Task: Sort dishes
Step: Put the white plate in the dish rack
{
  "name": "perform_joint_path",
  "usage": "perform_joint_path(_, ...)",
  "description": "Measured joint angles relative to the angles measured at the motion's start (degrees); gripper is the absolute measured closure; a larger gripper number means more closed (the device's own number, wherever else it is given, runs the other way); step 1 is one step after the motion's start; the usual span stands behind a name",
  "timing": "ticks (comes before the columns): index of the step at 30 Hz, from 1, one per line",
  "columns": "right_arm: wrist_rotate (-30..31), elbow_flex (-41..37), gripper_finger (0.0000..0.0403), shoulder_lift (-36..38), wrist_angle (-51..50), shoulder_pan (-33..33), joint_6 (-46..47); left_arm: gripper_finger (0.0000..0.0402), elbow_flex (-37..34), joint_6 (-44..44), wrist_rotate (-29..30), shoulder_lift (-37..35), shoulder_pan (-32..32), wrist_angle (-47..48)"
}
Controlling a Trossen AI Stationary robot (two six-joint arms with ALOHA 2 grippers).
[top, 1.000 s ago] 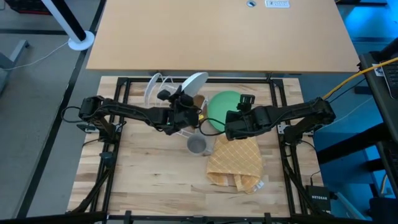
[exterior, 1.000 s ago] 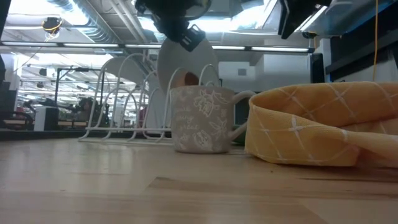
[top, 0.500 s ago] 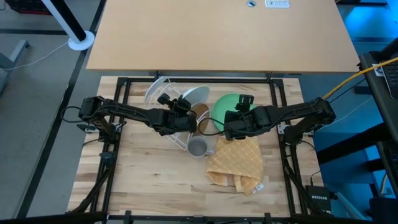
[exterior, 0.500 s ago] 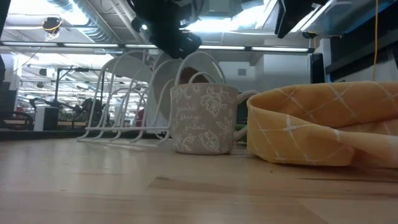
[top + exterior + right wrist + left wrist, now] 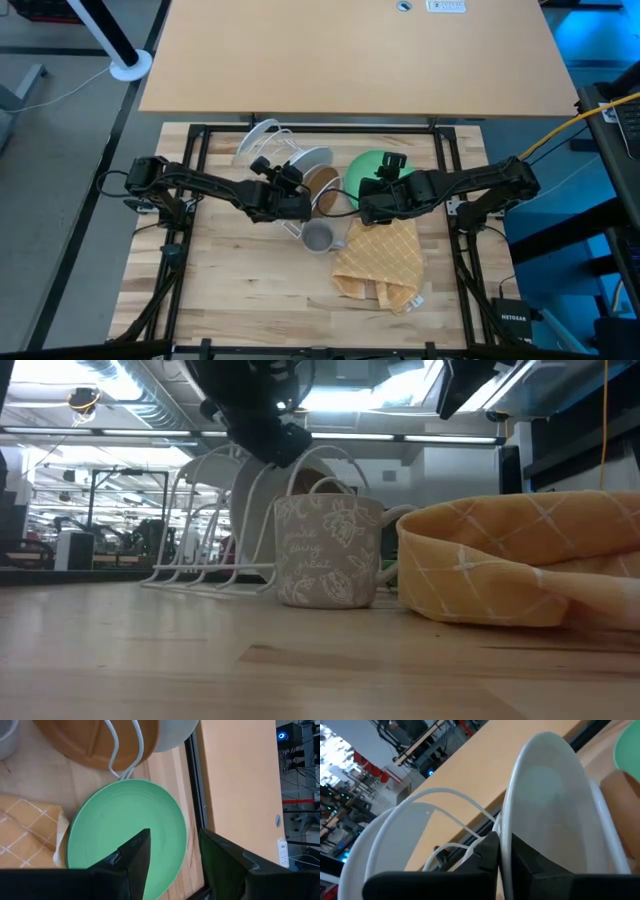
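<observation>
The white plate [image 5: 312,160] stands on edge among the loops of the white wire rack [image 5: 262,138]. My left gripper [image 5: 292,203] is shut on its rim. The brown wooden plate [image 5: 323,186] is right of it at the rack's end. The green plate [image 5: 372,165] lies flat on the table, with one edge at the yellow checked cloth [image 5: 382,255]. My right gripper [image 5: 175,865] is part open high above the green plate [image 5: 125,830] and touches nothing. The dark teal plate is out of view. My left gripper pinches the white plate's rim [image 5: 503,851] between its two fingers, one on each face. The fingers come from the table's left, slanting down. The plate [image 5: 250,510] stands on edge inside the rack's wires [image 5: 445,800], leaning a little.
A grey patterned mug [image 5: 317,237] stands just in front of the rack and beside the cloth. The bare wooden tabletop [image 5: 230,280] lies toward the near left. A second tan table [image 5: 350,60] adjoins the far edge.
My left gripper has gone down and a little toward the table's near side with the white plate. The plate, held high and tilted above the rack a second ago, now stands lower among the rack's wires. My right gripper has kept still.
</observation>
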State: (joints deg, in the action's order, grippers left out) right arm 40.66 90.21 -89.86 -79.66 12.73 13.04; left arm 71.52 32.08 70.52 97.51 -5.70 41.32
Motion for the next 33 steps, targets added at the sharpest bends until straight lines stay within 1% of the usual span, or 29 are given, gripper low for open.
perform_joint_path(10, -0.8, 0.0, 0.023, 0.0, 0.4, 0.0, 0.0, 0.0374, -1.7, 2.0, 0.7, 0.0, -1.7, 0.0)
perform_joint_path(21, -0.9, 0.0, 0.023, 0.0, 0.4, 0.0, 0.0, 0.0371, -1.7, 3.3, -3.2, -0.2, -2.2, -0.2)
perform_joint_path(24, -0.9, 0.0, 0.023, 0.0, 0.3, 0.0, 0.0, 0.0351, -1.7, 3.1, -4.4, -0.1, -2.2, -0.1)
perform_joint_path(29, -0.9, 0.0, 0.023, 0.0, 0.3, 0.0, 0.0, 0.0291, -1.8, 2.8, -5.9, 0.0, -2.3, 0.2)
perform_joint_path(33, -0.9, 0.0, 0.023, 0.0, 0.3, 0.0, 0.0, 0.0261, -1.8, -0.1, -6.3, 0.1, -2.3, 0.2)
